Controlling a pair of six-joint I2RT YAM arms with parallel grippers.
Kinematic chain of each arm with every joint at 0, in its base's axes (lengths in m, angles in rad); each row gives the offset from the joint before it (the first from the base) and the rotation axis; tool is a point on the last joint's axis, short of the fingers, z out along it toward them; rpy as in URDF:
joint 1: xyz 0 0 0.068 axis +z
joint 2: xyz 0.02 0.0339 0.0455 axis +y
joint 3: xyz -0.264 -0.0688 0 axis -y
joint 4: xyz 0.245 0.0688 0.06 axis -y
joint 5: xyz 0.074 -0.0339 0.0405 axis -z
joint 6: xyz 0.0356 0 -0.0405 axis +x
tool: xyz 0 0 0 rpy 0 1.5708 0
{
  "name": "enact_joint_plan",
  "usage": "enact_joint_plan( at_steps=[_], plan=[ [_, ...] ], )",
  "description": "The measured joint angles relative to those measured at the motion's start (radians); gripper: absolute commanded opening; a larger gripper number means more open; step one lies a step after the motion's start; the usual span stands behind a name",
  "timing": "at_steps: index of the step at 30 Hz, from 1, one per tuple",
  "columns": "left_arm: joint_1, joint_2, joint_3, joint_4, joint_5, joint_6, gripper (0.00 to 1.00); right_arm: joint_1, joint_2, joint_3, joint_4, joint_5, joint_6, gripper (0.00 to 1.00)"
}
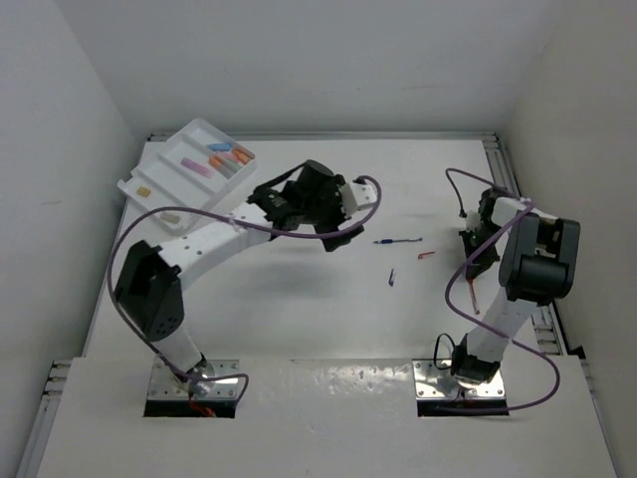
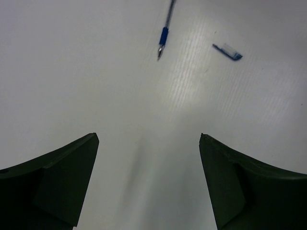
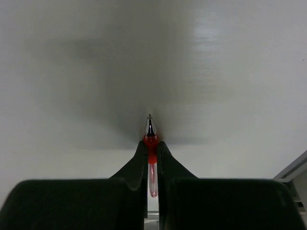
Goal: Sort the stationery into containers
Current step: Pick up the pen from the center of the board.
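Note:
The white tray sits at the far left and holds pink, orange and blue markers. A blue pen lies mid-table with a small red piece and a small blue cap close by. My left gripper hovers left of the pen. In the left wrist view the left gripper is wide open and holds nothing, with the blue pen and the blue cap lying ahead of it. My right gripper is shut on a red pen, tip pointing forward.
Small pale yellow pieces lie in the front compartment of the tray. White walls enclose the table on the left, back and right. A metal rail runs along the right edge, close to my right arm.

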Motion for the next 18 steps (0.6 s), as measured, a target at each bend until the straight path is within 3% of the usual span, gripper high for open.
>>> enact_joint_plan(
  at_steps=[6, 9, 18],
  plan=[
    [-0.104, 0.272, 0.121, 0.154, 0.063, -0.01, 0.73, -0.076, 0.009, 0.029, -0.006, -0.057, 0.051, 0.0],
    [-0.117, 0.371, 0.15, 0.246, 0.118, -0.047, 0.69, -0.102, -0.008, 0.033, 0.001, -0.087, 0.072, 0.0],
    [-0.159, 0.683, 0.422, 0.438, 0.182, -0.129, 0.65, -0.103, -0.185, 0.033, -0.034, -0.218, 0.111, 0.0]
  ],
)
